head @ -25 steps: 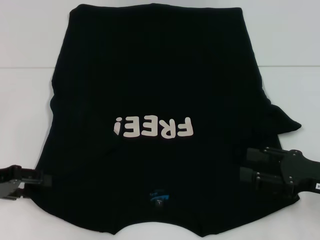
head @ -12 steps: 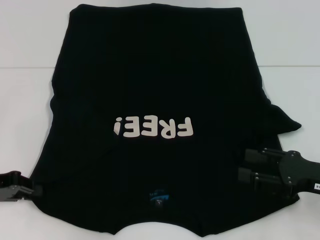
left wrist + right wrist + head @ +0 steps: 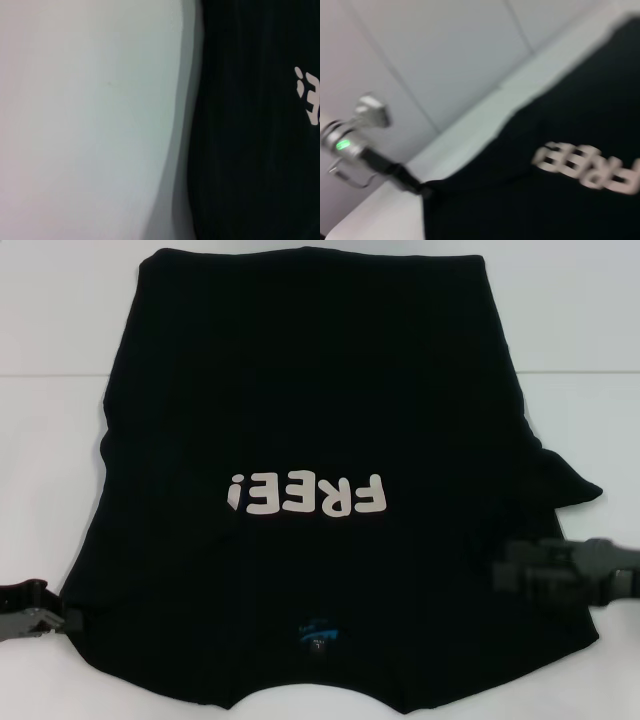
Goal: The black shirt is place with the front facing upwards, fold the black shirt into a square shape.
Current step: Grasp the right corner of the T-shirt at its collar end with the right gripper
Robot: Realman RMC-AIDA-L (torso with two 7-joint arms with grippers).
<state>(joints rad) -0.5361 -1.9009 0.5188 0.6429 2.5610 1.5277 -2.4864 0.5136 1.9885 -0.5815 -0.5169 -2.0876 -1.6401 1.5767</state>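
The white flat bench (image 3: pixel 50 490) carried the large plain black short-sleeved cloth shirt (image 3: pixel 310 410), which lay spread flat and covered most of the surface. The shirt's collar end lay toward the robot and its hem toward the far edge of the bench, so the cream "FREE!" lettering (image 3: pixel 305 494) on the chest read upside down in the head view. 1 sleeve (image 3: pixel 565 485) stuck out on the robot's right side; the left side of the shirt showed a straight edge with no sleeve spread out. A small blue neck label (image 3: pixel 318 632) sat at the collar, close to the near edge.

The right hand (image 3: pixel 515 575), a dark grey metal gripper, sat over the shirt's right shoulder area, reaching in from the right edge; it appeared smeared, and I cannot tell how far its fingers were parted, but they had no cloth between them. The left hand (image 3: pixel 62 612), black and grey, sat at the shirt's left edge near the shoulder, low over the bench; it was nearly shut, pinching the cloth.
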